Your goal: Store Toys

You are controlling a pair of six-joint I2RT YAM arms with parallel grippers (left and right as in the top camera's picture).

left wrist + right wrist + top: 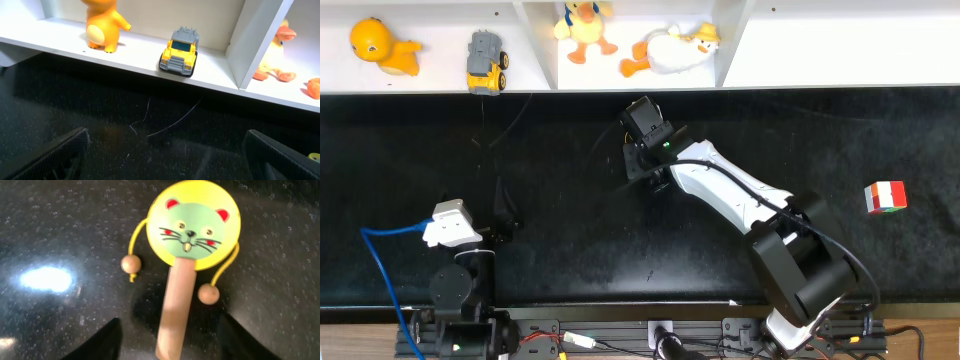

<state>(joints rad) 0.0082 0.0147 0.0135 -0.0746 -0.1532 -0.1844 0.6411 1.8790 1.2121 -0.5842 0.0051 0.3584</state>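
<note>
The right end effector [169, 332] hangs over a rattle toy [192, 227] with a cat face. The toy lies flat on the black worktop [570, 240], in the upper middle of the top view, just below the white shelf [820, 60]. The two fingers are half open, one on each side of the wooden handle [175, 300], and they hold nothing. It is hard to tell if they touch the handle. The handle's end is cut off at the frame's bottom. The left end effector [167, 150], at the lower left of the top view, is wide open and holds nothing. On the shelf stand an orange toy [102, 27], its head cut off, and a toy truck [180, 50]. A plush duck [280, 52] is half hidden behind the shelf wall. A coloured cube [885, 197] sits alone at the right.
</note>
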